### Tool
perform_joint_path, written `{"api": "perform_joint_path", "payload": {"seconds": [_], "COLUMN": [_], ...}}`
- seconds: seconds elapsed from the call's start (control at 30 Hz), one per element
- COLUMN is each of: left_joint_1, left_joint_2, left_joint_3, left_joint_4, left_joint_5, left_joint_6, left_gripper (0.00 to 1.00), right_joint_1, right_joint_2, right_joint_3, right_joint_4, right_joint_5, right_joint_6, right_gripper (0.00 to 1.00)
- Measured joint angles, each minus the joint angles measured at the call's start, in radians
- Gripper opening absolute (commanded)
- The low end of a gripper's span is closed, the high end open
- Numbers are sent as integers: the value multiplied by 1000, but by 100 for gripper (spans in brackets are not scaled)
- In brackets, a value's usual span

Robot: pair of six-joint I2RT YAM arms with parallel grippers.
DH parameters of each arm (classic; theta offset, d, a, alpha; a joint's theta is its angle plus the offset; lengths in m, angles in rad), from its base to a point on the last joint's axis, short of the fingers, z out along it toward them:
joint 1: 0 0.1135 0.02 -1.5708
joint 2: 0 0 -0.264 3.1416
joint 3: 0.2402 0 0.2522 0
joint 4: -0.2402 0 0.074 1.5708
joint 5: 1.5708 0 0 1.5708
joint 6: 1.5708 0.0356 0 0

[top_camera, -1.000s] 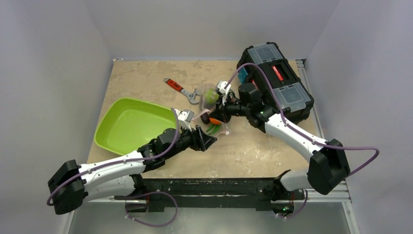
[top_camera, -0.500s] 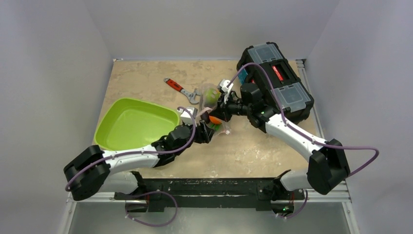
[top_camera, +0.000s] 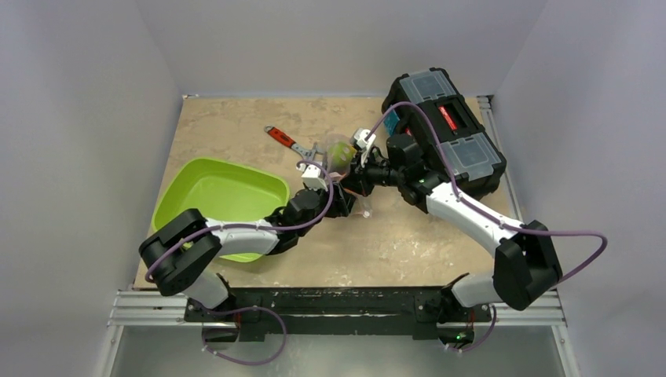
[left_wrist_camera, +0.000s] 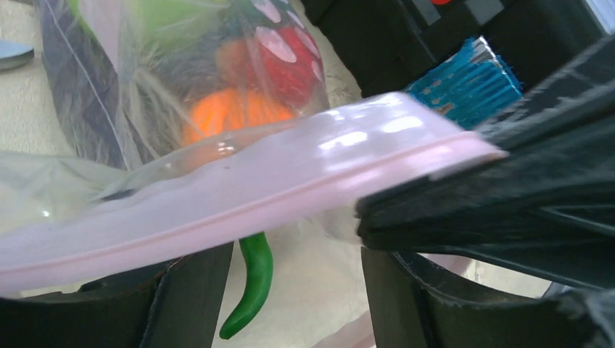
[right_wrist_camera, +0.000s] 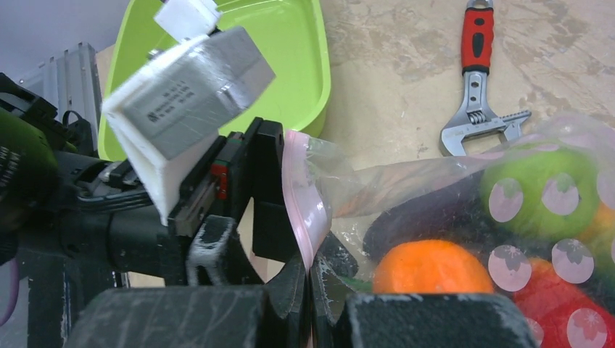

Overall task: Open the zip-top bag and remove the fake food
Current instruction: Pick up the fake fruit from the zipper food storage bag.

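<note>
From above, the left arm [top_camera: 251,234] and right arm [top_camera: 463,210] meet mid-desk [top_camera: 236,126] at the zip-top bag [top_camera: 339,153] — green tray [top_camera: 212,196] to its left, red-handled wrench [top_camera: 289,143] just behind, black toolbox [top_camera: 444,126] to the right.

Left wrist: the left fingers [left_wrist_camera: 185,304] stand apart, with the bag's pink zip strip [left_wrist_camera: 254,196] lying across their gap, unpinched. The fake food [left_wrist_camera: 232,116] sits inside the bag.

Right wrist: the right fingers [right_wrist_camera: 435,319] are clamped on that strip — the left arm's white block hides part of the tray.
</note>
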Motion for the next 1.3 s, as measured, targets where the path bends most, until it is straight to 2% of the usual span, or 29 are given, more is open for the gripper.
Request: {"api": "perform_joint_path", "payload": {"seconds": [0.47, 0.8, 1.0, 1.3], "left_joint_1": [11, 23, 33, 65], "left_joint_2": [56, 80, 82, 154], "left_joint_3": [0, 74, 81, 154], "left_joint_4": [9, -160, -188, -218], "left_joint_5": [-84, -144, -179, -168], "left_joint_6": [-144, -327, -434, -518], "left_gripper": [73, 68, 70, 70], "right_joint_1": [-5, -14, -12, -17], "right_joint_2": [6, 6, 6, 8], "right_joint_3": [0, 0, 0, 0], "right_joint_4": [0, 7, 6, 5], "right_joint_5": [2, 23, 24, 28], "right_joint_6": [-1, -3, -3, -8], "right_gripper": [0, 0, 0, 0]}}
